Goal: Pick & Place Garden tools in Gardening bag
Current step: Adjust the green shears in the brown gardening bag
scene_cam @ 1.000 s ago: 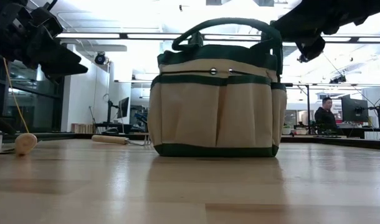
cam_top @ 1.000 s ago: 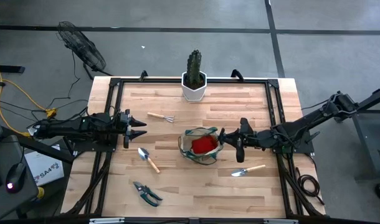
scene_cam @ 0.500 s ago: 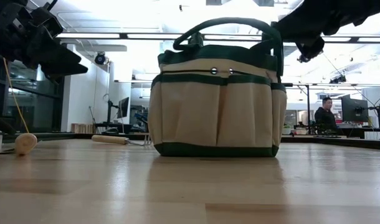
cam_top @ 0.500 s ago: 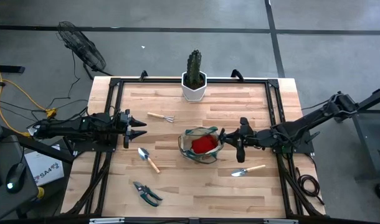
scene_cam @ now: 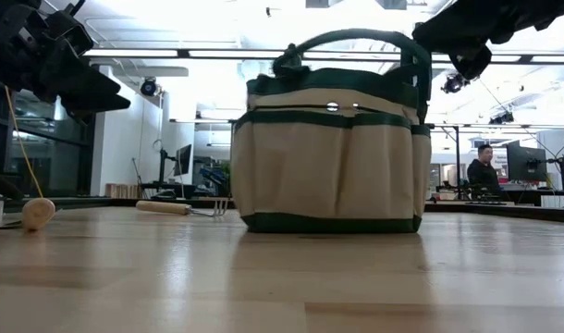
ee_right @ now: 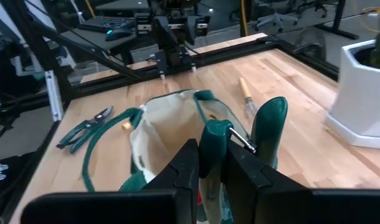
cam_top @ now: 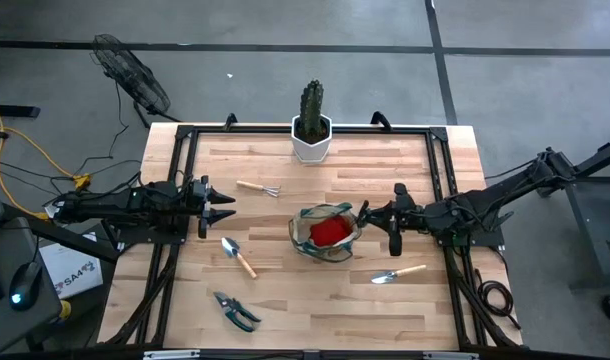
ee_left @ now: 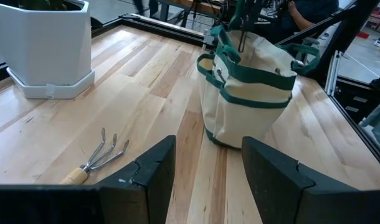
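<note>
The gardening bag (cam_top: 307, 240), tan with green trim, stands upright on its bottom mid-table, with a red glove (cam_top: 330, 231) inside it. My right gripper (cam_top: 365, 214) is at the bag's right rim, shut on a green loop handle. My left gripper (cam_top: 230, 207) hovers open at the table's left, touching nothing. On the wood lie a mini rake (cam_top: 258, 188), a trowel (cam_top: 238, 256), a second trowel (cam_top: 397, 272) and pruning shears (cam_top: 235, 310). My right gripper pinches the bag's green loop handle (ee_right: 215, 134) between its two fingers, at the handle's end on the bag's right side (scene_cam: 417, 67). The fingers come nearly level from the table's right. The handle stands raised, and the bag's bottom (scene_cam: 328, 223) rests on the table.
A cactus in a white hexagonal pot (cam_top: 312, 138) stands at the far edge's middle. A black frame (cam_top: 185, 140) borders the table. A person sits in the room beyond the table (scene_cam: 485, 171).
My right gripper has drawn back toward the table's right edge, still shut on the handle. The bag has slid a little to the right along the table with it and stays upright.
</note>
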Tool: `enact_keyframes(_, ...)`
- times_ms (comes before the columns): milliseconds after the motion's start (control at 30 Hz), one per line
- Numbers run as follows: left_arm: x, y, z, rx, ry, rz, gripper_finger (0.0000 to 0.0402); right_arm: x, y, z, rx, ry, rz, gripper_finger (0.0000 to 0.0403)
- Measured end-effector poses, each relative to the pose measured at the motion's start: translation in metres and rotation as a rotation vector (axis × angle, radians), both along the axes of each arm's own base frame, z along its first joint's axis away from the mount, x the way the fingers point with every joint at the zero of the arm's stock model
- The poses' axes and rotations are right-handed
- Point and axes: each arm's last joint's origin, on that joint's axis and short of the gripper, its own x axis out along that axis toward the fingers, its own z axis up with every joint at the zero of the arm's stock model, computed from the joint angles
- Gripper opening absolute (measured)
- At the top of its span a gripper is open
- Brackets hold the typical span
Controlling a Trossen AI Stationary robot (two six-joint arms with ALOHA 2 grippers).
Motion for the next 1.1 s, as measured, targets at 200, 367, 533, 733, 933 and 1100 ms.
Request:
enact_keyframes(200,0.000,0.000,0.000,0.000,0.000,0.000,0.0180,-0.003,-0.001,0.005,0.011,-0.030,0.002,0.0041)
enact_keyframes(367,0.000,0.000,0.000,0.000,0.000,0.000,0.0180,-0.001,0.000,0.003,0.018,-0.019,0.024,0.0041)
enact_keyframes(533,0.000,0.000,0.000,0.000,0.001,0.000,0.0180,0.002,0.002,0.001,0.020,-0.014,0.036,0.0041)
enact_keyframes(733,0.000,0.000,0.000,0.000,0.001,0.000,0.0180,0.006,0.004,-0.002,0.011,-0.005,0.049,0.0041)
enact_keyframes(933,0.000,0.000,0.000,0.000,0.002,0.000,0.0180,0.013,0.006,-0.007,0.011,0.005,0.044,0.0041)
enact_keyframes(1100,0.000,0.000,0.000,0.000,0.005,0.000,0.0180,0.019,0.009,-0.012,0.007,0.019,0.043,0.0041)
